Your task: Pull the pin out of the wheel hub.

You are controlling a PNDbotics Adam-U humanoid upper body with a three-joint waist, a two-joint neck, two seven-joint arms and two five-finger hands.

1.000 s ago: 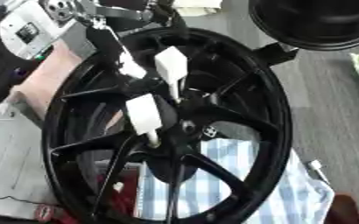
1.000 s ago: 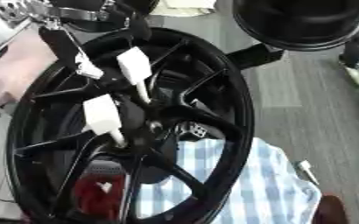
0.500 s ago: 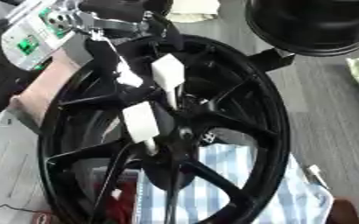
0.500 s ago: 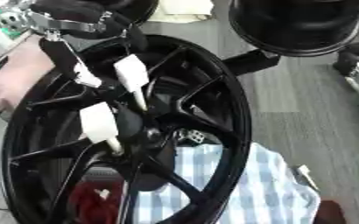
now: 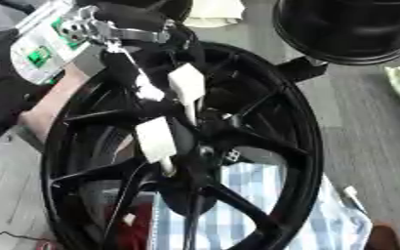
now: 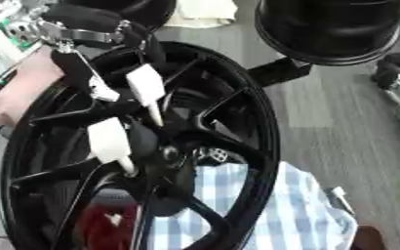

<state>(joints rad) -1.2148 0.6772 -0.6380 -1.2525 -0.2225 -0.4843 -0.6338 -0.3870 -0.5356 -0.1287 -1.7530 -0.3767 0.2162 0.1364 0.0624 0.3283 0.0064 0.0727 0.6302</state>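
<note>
A black spoked wheel hub (image 5: 271, 122) fills both views, standing tilted. My left hand (image 5: 156, 90) reaches in from the upper left, its black fingers (image 5: 186, 85) over the wheel, near two white-headed pegs standing in the hub. One peg stands lower, apart from the fingers, and the hand is open with the other peg between them. A small pale piece (image 6: 212, 155) sits just right of the centre. My right hand shows at the right edge of the right eye view.
A large black round object (image 5: 349, 29) stands at the top right, close to the wheel's rim. A blue-and-white checked cloth (image 5: 271, 205) lies under the wheel's lower part. Something red (image 6: 101, 219) shows through the lower left spokes. Grey surface (image 6: 323, 112) runs along the right.
The whole picture has shifted slightly, so the camera moved. My left hand keeps the same place near the pegs.
</note>
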